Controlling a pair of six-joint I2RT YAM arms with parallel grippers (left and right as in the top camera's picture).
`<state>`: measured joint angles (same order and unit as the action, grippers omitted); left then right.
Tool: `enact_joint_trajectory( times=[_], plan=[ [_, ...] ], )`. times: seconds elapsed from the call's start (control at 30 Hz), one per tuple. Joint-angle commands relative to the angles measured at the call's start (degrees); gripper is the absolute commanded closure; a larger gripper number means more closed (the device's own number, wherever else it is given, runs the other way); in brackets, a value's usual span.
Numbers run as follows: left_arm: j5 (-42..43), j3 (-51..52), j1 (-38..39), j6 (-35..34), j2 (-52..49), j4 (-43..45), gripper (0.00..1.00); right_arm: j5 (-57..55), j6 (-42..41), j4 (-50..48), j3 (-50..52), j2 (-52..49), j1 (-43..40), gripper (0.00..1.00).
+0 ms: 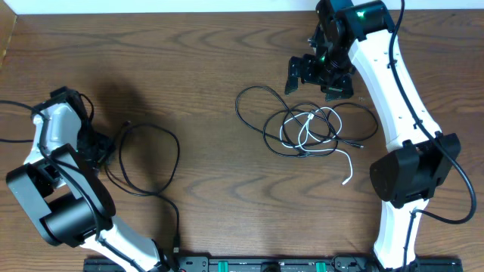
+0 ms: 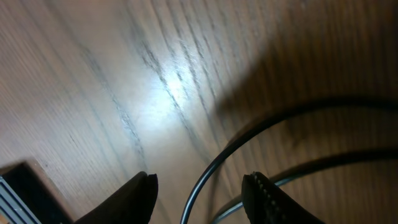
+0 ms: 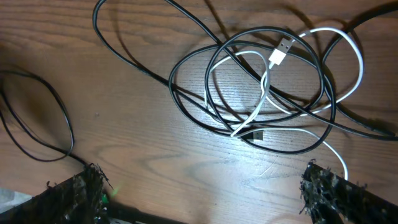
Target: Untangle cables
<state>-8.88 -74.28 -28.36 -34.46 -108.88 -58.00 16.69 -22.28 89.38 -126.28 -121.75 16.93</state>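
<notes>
Jaws spread, right gripper [image 3: 202,186] above cables [image 3: 281,52]

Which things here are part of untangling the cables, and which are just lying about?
Job: white cable; black cable looped through it; separate black cable at left.
Just there: wooden table; black rail at its front edge.

Table [image 1: 212,196]: wood, clear grain, smooth satin finish, with a bright glare patch at center of the left wrist view. Black cables [image 2: 348,103]: smooth plastic jacket, slight sheen. White cable [image 3: 362,68]: smooth glossy plastic. Its USB plug [image 3: 281,53]: shiny silver metal. Right arm [image 1: 386,75]: glossy white plastic shell, matt black joints. Right gripper fingers [image 3: 329,193]: black, rough, ragged-looking surface. Left gripper pads [image 2: 266,194]: dark, ribbed, matt.
</notes>
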Motion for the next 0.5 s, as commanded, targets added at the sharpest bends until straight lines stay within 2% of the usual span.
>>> enact_joint_trajectory(
  times=[0.0, 0.03, 0.13, 0.23, 0.47],
  plan=[
    [5.4, 0.2, -0.2, 3.9, -0.2, 0.7, 0.5, -0.2, 0.7, 0.2, -0.5, 1.9, 0.0, 0.01],
    [9.0, 0.2, 0.1, 6.5, -0.2, 1.0, 0.5, -0.2, 0.7, 0.2, -0.5, 1.9, 0.0, 0.01],
    [12.6, 0.3, 0.5, 9.0, -0.2, 1.1, 0.49, -0.2, 0.7, 0.2, -0.5, 1.9, 0.0, 0.01],
    [12.8, 1.8, 0.9, 8.9, -0.2, 1.2, 0.4, -0.2, 0.7, 0.2, -0.5, 1.9, 0.0, 0.01],
    [12.0, 6.9, 0.8, 8.9, -0.4, 3.9, 0.33, -0.2, 0.7, 0.2, -0.5, 1.9, 0.0, 0.01]
  ],
)
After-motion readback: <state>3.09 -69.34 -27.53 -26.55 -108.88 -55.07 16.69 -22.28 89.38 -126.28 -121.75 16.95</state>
